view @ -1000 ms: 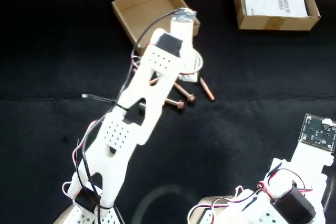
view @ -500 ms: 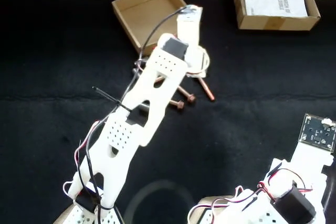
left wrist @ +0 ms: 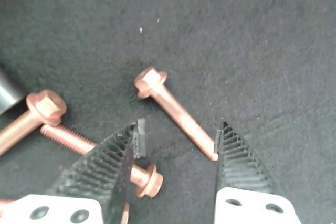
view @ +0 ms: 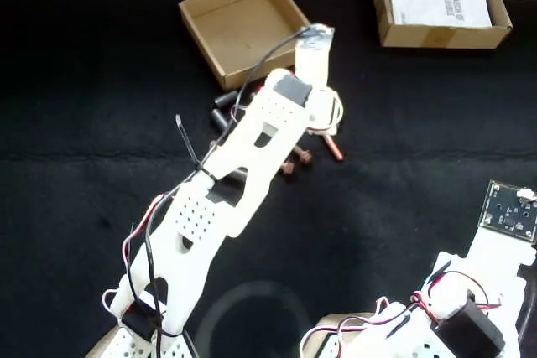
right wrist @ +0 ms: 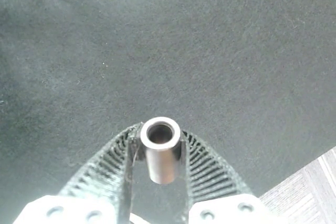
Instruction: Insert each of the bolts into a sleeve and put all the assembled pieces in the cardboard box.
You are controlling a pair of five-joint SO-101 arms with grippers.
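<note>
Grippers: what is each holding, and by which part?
Right gripper grips a metal sleeve by its side walls. Left gripper is open over a bolt, holding nothing.

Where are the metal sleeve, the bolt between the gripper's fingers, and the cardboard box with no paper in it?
sleeve (right wrist: 160, 157): right wrist view, on its outer wall.
bolt (left wrist: 177, 114): left wrist view, middle of its shank.
cardboard box (view: 243, 31): high view, on its bare floor.
</note>
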